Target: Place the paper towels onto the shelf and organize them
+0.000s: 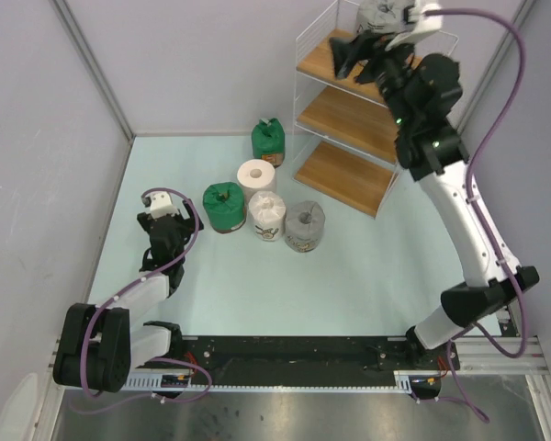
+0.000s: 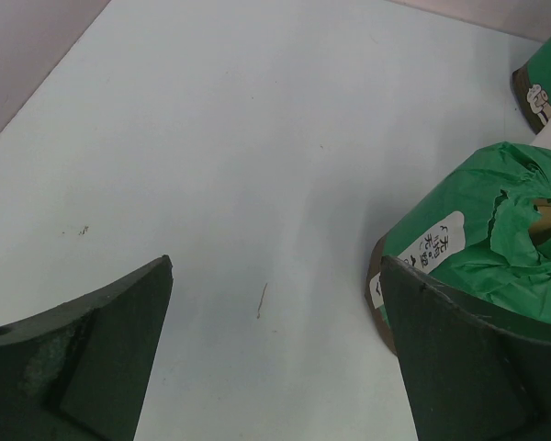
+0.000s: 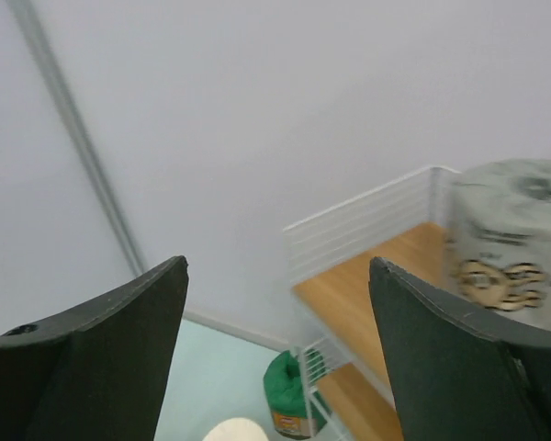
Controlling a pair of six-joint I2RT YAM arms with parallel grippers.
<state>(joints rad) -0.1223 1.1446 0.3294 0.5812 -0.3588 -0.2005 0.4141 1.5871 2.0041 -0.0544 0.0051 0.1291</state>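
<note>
The shelf stands at the back right, a white wire rack with three wooden boards. One grey cartoon-print roll stands on its top board and shows at the right of the right wrist view. My right gripper is open and empty, raised beside the top board, left of that roll. On the floor stand two green rolls, a bare white roll, a white-wrapped roll and a grey roll. My left gripper is open and empty, low, just left of the nearer green roll.
Grey walls close the cell at the left, back and right. The shelf's top wire rail runs behind its top board. The far green roll stands by the shelf's left leg. The arm bases and a rail line the near edge.
</note>
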